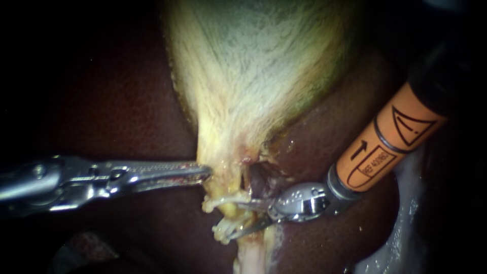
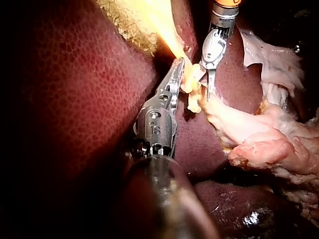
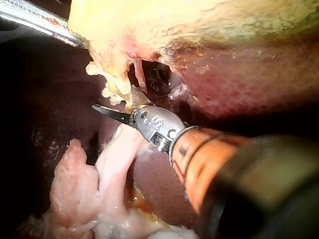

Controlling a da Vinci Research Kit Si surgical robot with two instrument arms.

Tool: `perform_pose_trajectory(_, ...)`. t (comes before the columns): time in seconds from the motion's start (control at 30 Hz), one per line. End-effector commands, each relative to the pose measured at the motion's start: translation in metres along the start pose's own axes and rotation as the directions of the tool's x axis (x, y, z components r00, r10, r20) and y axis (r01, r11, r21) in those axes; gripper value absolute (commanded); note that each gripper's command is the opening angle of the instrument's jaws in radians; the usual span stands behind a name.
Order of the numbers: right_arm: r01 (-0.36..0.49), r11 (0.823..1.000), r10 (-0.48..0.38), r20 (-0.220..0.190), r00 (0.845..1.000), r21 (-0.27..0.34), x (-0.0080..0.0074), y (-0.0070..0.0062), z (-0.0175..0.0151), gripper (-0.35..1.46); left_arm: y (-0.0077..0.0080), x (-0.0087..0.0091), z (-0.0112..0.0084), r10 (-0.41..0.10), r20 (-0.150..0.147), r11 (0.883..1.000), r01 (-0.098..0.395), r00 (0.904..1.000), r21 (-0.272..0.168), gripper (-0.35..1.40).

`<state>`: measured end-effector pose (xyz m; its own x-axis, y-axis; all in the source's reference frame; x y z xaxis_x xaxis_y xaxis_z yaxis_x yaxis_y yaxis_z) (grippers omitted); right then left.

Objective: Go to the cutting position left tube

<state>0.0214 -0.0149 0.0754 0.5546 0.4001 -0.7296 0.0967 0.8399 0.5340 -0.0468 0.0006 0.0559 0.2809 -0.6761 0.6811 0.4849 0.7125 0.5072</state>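
Where the pale yellow-white, funnel-shaped gallbladder (image 1: 253,66) is tapering to its neck over the dark red liver (image 1: 127,101), that neck is being gripped from its left by the closed jaws of the silver left instrument (image 1: 205,172). Just below the neck, a knobbly pale yellow tube (image 1: 223,229) is being straddled by the parted blades of the orange-sleeved right instrument (image 1: 234,220), with a gap being kept between them. Whether this is the left tube cannot be told.

Thin pale-yellow tube (image 1: 228,192) stretches down from the gallbladder (image 1: 253,76) neck.
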Motion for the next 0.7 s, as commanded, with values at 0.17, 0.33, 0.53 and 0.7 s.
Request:
perform_pose_trajectory(0.17,0.017,0.999,-0.016,-0.010,1.000,0.038,0.0005,0.0002,0.0014,1.35,0.0000,-0.0001,0.0002,-0.001,0.000,1.000,0.001,1.0000,-0.002,-0.35)
perform_pose_trajectory(0.33,0.016,0.999,-0.016,-0.016,1.000,0.034,0.0011,0.0007,0.0024,1.33,0.0000,-0.0001,0.0003,-0.001,0.000,1.000,0.001,1.0000,-0.005,-0.35)
perform_pose_trajectory(0.53,0.014,0.999,-0.013,-0.019,1.000,0.030,0.0014,0.0012,0.0031,1.31,0.0000,0.0000,0.0003,-0.001,0.000,1.000,0.001,1.0000,-0.005,-0.35)
perform_pose_trajectory(0.7,0.008,1.000,-0.007,-0.019,1.000,0.030,0.0014,0.0013,0.0032,1.31,0.0000,0.0000,0.0003,-0.001,0.000,1.000,0.001,1.0000,-0.005,-0.35)
